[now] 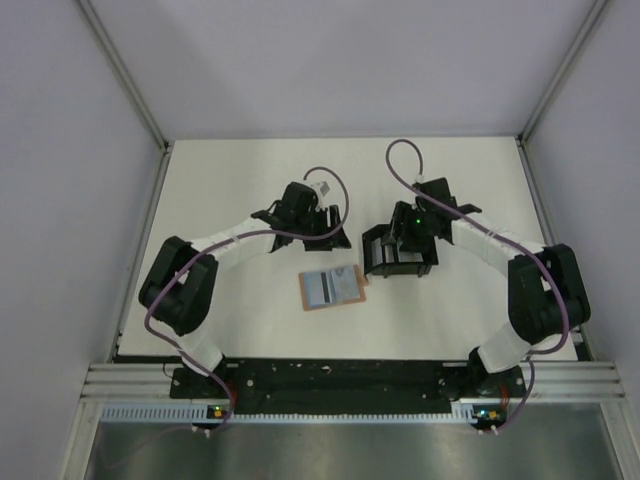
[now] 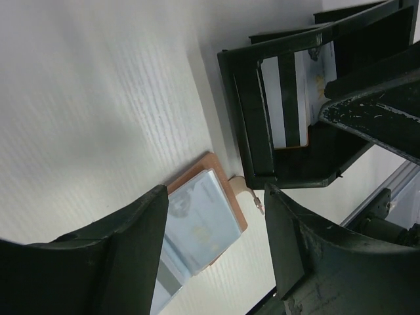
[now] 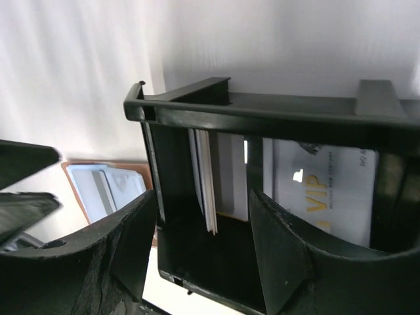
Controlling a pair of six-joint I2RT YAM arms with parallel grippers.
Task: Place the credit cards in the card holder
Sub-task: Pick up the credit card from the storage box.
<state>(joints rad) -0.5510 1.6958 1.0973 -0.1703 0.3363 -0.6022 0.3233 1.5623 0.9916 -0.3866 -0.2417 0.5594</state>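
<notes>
Count: one card holder (image 1: 332, 288), tan, lying flat on the table (image 1: 230, 180) between the two arms, well short of the near edge. Two light blue cards show on its face. Whether the cards are tucked in or only lying on top cannot be told.

One black tray (image 1: 372, 262) sits just right of the holder. It holds a thin stack of cards (image 3: 205, 180) standing on edge and one pale card (image 3: 325, 193) with gold "VIP" lettering. The number in the stack cannot be resolved.

Left arm: elbow folded at left, forearm reaching inward. The left gripper (image 2: 216, 197) hovers above the holder's far side, jaws apart, gripping nothing.

Right arm: elbow at right, forearm angled inward. The right gripper (image 3: 203, 200) is over the tray, jaws spread, nothing clamped.
</notes>
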